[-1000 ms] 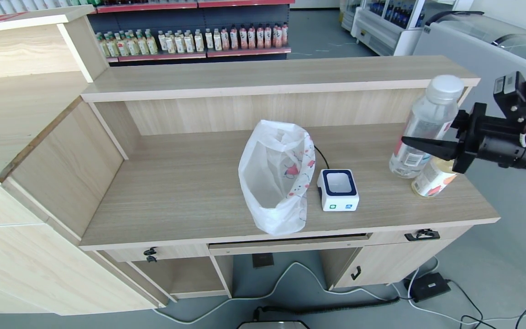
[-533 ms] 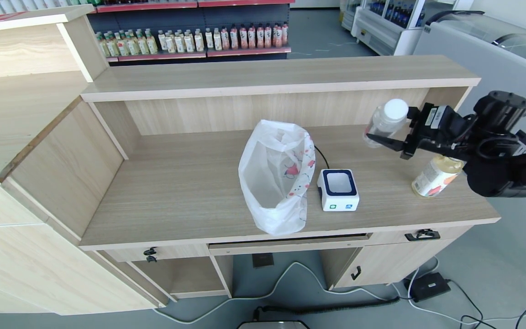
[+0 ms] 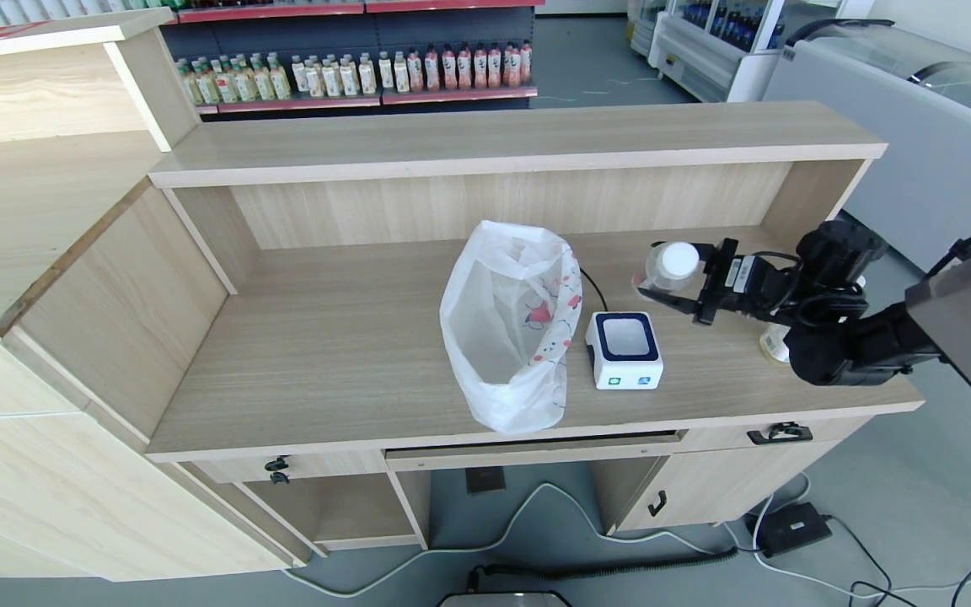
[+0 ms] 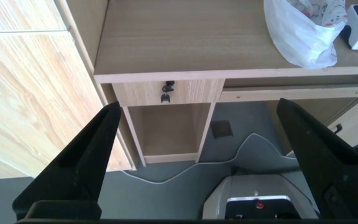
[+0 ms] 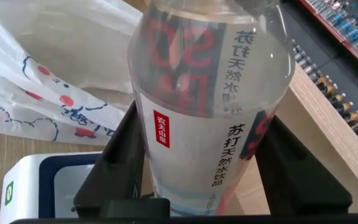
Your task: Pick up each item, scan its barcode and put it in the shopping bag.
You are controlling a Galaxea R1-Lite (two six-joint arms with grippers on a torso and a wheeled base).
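R gripper [image 3: 659, 280] is pinching the clear bottle [image 3: 674, 260] round its body. It's roughly upright, cap up, in the air just behind the scanner [image 3: 624, 348]. Smooth plastic, prob. full, so weighty and slippery; you want the grip mid-body, not the cap. L gripper [image 4: 191, 155] hangs spread, nothing in it, high by the counter [image 3: 342, 354] front. A 2nd bottle [image 3: 772, 344] stands close under yr R arm; the cable [image 3: 596, 287] runs between bag & scanner.
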